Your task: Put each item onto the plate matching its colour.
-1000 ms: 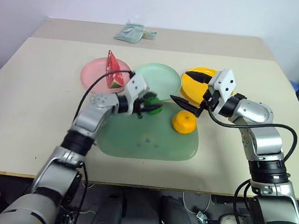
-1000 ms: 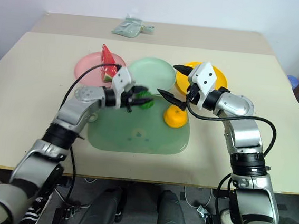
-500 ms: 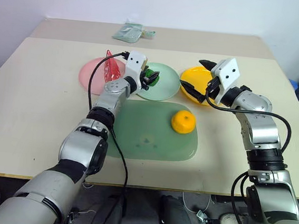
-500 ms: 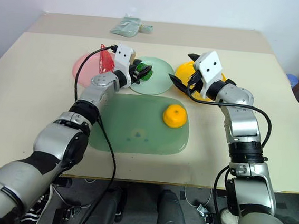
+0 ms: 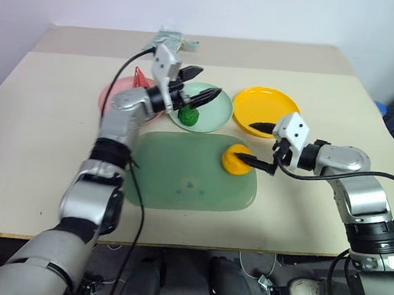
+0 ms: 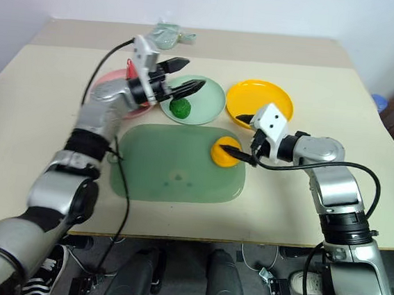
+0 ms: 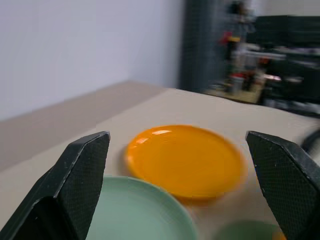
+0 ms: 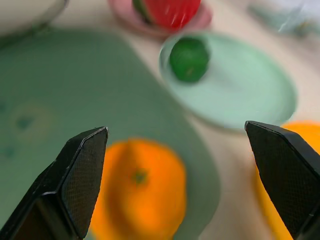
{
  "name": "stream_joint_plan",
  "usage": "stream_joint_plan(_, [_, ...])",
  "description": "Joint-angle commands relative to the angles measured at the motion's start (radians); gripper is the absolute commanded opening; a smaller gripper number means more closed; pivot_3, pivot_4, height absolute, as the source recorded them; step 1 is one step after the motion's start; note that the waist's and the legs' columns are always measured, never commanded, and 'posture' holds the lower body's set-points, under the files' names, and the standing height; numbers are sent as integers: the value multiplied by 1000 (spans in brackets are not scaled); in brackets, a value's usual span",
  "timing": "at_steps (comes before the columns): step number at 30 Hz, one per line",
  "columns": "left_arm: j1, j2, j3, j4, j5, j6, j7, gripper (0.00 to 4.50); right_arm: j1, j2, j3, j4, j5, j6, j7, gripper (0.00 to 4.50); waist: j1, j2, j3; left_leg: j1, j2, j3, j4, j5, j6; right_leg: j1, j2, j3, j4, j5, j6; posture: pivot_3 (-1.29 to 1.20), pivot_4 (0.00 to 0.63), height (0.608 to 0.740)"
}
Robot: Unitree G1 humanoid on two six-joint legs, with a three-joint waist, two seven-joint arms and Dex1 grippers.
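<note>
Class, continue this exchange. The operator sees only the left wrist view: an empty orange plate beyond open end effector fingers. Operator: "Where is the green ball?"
Observer: The green ball lies on the mint green plate, free of any grip.
Operator: And the orange fruit?
Observer: The orange fruit sits on the green mat, not on a plate.
Operator: Who takes it?
Observer: The right end effector is open at the fruit, not closed on it.
</note>
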Motion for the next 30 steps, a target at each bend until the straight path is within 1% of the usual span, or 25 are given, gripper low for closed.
stream_joint_plan(1, [119, 136, -5, -283, -133, 215, -161, 4454, -1, -18, 7, -43, 9, 40, 25, 4500, -2, 0, 0, 0, 0, 0, 0, 0, 0, 0, 0, 0, 0, 0, 0, 0, 150, 738])
stream_joint_plan(3, [212, 223, 30, -404, -211, 313, -205, 4454, -11, -9, 17, -20, -1, 60, 22, 4500, 1, 0, 0, 0, 0, 0, 1, 0, 0, 0, 0, 0, 0, 0, 0, 0, 150, 738])
stream_joint_plan(4, [279, 273, 38, -464, -208, 295, -235, 4454, -17, -5, 28, -5, -12, 67, 19, 4500, 3, 0, 0, 0, 0, 0, 1, 0, 0, 0, 0, 0, 0, 0, 0, 0, 150, 738])
stream_joint_plan(6, [378, 357, 45, -546, -222, 325, -268, 4454, -30, 5, 37, 15, -7, 108, 20, 4500, 5, 0, 0, 0, 0, 0, 2, 0, 0, 1, -1, 0, 0, 0, 0, 0, 150, 738])
stream_joint_plan(8, [446, 398, 68, -600, -245, 341, -266, 4454, -43, 12, 51, 35, -18, 121, 18, 4500, 15, 0, 0, 0, 0, 0, 2, 0, 0, 1, -1, 0, 0, 0, 0, 0, 150, 738])
stream_joint_plan(11, [522, 433, 89, -651, -250, 326, -264, 4454, -61, 22, 78, 76, -49, 128, 6, 4500, 26, 0, 0, 0, 0, 0, 3, 0, 0, 1, -1, 0, -1, 0, 0, 0, 150, 738])
stream_joint_plan(12, [546, 430, 97, -664, -243, 301, -254, 4454, -64, 21, 89, 83, -59, 127, 9, 4500, 28, 0, 0, 0, 0, 0, 3, 0, 0, 1, -1, 0, -1, 0, 0, 0, 150, 738])
stream_joint_plan(14, [582, 442, 110, -688, -275, 328, -259, 4454, -67, 23, 103, 98, -68, 131, 18, 4500, 31, 0, 0, 0, 0, 0, 3, 0, 0, 1, -1, 0, -1, 0, 0, 0, 150, 738])
stream_joint_plan(16, [602, 441, 115, -705, -256, 296, -240, 4500, -70, 22, 107, 107, -70, 140, 27, 3930, 31, 0, 0, 0, 0, 0, 3, 0, 0, 1, -1, 0, -1, 0, 0, 0, 150, 738])
stream_joint_plan(18, [607, 452, 110, -704, -265, 310, -241, 4500, -80, 31, 97, 116, -68, 133, 23, 3448, 31, 0, 0, 0, 0, 0, 3, 0, 0, 1, -1, 0, -1, 0, 0, 0, 150, 738])
stream_joint_plan(20, [603, 443, 112, -695, -251, 277, -225, 4500, -105, 55, 62, 130, -55, 121, -5, 3404, 29, 0, 0, 0, 0, 0, 3, 0, 0, 1, -1, 0, 0, 0, 0, 0, 150, 738])
stream_joint_plan(21, [583, 430, 109, -673, -249, 284, -202, 4500, -134, 81, 29, 158, -45, 109, -42, 3404, 28, 0, 0, 0, 0, 0, 3, 0, 0, 1, -1, 0, 0, 0, 0, 0, 150, 738])
stream_joint_plan(23, [537, 394, 103, -619, -217, 263, -130, 4500, -216, 134, -39, 256, -55, 60, -162, 3404, 28, 0, 0, 0, 0, 0, 3, 0, 0, 1, -1, 0, 0, 0, 0, 0, 150, 738])
stream_joint_plan(24, [513, 377, 96, -602, -207, 275, -88, 4500, -260, 156, -71, 317, -59, 38, -217, 3404, 28, 0, 0, 0, 0, 0, 3, 0, 0, 1, -1, 0, 0, 0, 0, 0, 150, 738])
stream_joint_plan(25, [487, 367, 90, -585, -209, 329, -41, 4500, -296, 171, -95, 371, -61, 14, -260, 3404, 29, 0, 0, 0, 0, 1, 3, 0, 0, 1, -1, 0, 0, 0, 0, 0, 150, 738])
stream_joint_plan(27, [455, 344, 81, -567, -205, 338, -12, 4500, -352, 186, -112, 459, -85, -50, -323, 3404, 31, 0, 0, 0, 0, 0, 2, 0, 0, 1, -1, 0, 0, 1, 0, 0, 150, 738])
stream_joint_plan(30, [421, 290, 66, -557, -194, 314, 37, 4500, -420, 199, -83, 620, -173, -178, -422, 3404, 30, 0, 0, 0, 0, 0, 1, 0, 0, 1, -1, 0, -1, 1, -1, 0, 150, 738])
